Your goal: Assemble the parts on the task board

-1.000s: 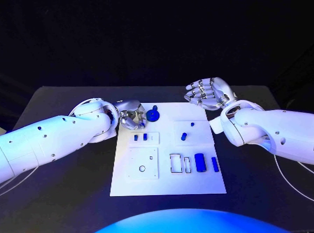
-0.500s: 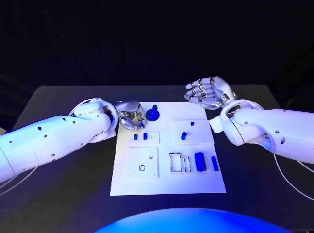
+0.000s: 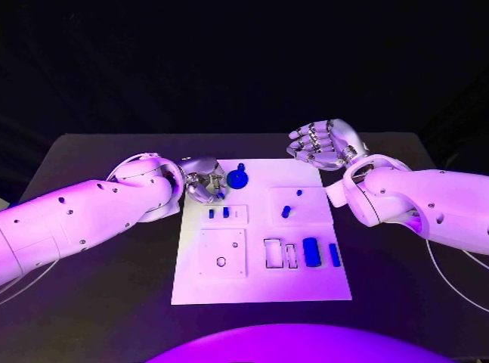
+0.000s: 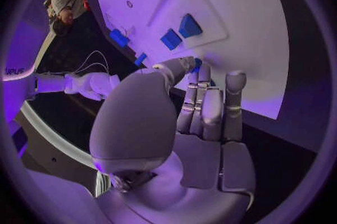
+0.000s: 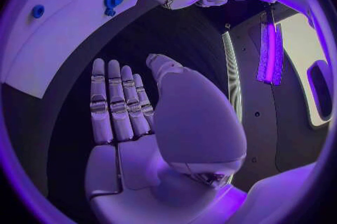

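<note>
You had one white task board (image 3: 261, 283) on the black table (image 3: 103, 299), two silver hands over its far edge, and about eight small blue parts on the board, some too small to separate.

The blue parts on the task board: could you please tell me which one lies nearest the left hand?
The round blue part with a stem, at the task board's far edge. It lies right beside the left hand; the others sit nearer the robot.

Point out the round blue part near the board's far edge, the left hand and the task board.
Round blue part (image 3: 238, 180), head view, middle of its disc.
Left hand (image 3: 206, 184), head view, middle of the hand.
Task board (image 3: 298, 283), head view, bare near corner.
</note>
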You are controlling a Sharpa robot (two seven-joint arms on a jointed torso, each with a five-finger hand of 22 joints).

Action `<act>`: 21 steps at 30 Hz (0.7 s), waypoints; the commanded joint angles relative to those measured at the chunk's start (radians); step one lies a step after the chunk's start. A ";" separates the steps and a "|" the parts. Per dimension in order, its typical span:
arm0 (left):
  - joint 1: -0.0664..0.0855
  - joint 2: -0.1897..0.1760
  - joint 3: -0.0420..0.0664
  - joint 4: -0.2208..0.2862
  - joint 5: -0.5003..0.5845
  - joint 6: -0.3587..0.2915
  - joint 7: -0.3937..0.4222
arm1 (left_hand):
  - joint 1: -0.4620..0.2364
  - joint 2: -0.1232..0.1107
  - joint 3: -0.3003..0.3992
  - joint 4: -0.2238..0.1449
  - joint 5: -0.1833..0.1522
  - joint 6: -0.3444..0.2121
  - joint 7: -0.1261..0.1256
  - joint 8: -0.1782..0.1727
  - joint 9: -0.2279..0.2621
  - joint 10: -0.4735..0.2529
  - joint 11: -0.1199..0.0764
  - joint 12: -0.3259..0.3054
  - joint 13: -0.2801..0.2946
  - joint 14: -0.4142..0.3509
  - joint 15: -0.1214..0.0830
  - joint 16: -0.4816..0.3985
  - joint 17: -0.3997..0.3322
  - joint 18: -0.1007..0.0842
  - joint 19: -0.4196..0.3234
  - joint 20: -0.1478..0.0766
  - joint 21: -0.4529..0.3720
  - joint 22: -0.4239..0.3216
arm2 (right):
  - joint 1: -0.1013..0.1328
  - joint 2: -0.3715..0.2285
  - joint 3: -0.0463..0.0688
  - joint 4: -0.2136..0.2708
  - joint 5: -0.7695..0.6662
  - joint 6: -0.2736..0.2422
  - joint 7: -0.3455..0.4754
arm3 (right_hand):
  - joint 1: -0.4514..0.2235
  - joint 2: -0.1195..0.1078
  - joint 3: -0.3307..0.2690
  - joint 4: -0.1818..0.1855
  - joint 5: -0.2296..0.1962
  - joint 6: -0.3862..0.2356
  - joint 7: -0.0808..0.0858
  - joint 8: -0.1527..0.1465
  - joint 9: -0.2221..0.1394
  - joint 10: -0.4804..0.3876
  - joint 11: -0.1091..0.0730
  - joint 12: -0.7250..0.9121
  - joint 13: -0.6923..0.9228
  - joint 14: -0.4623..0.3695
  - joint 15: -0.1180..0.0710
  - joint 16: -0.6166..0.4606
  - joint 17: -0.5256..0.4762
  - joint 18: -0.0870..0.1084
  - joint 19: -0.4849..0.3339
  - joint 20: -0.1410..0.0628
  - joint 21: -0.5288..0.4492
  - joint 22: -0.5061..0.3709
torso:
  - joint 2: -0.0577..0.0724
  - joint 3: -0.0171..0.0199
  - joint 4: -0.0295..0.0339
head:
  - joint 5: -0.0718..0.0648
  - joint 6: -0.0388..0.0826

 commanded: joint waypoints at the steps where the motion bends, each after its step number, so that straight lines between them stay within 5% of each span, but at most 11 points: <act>1: -0.003 0.003 -0.003 -0.003 -0.001 0.015 0.000 | -0.007 0.005 0.000 -0.004 0.002 0.003 0.001 -0.008 -0.001 0.006 0.002 -0.010 0.000 0.007 0.002 0.002 -0.001 -0.014 -0.003 -0.001 0.000 -0.006 | -0.001 0.001 0.000 0.000 -0.008 0.014 0.010 | -0.006 -0.007 0.008 0.000 -0.003 0.007 -0.002 -0.004 -0.001 0.007 0.001 -0.007 -0.001 -0.005 0.002 0.000 -0.002 0.014 0.004 0.004 0.001 -0.002 | 0.000 0.0001 -0.0001 | 0.001 0.001; 21: -0.006 0.002 -0.004 -0.003 0.015 -0.024 0.010 | -0.047 -0.017 0.002 0.002 0.004 -0.031 0.011 -0.063 -0.009 -0.015 0.018 -0.081 -0.014 -0.028 0.016 -0.015 -0.066 -0.003 -0.047 0.008 -0.039 -0.059 | -0.001 0.002 0.000 -0.002 -0.008 0.014 0.010 | -0.006 -0.007 0.008 0.000 -0.003 0.007 -0.002 -0.004 -0.001 0.007 0.001 -0.007 -0.001 -0.006 0.002 0.000 -0.002 0.014 0.004 0.004 0.001 -0.002 | 0.000 0.0001 0.0004 | 0.002 0.002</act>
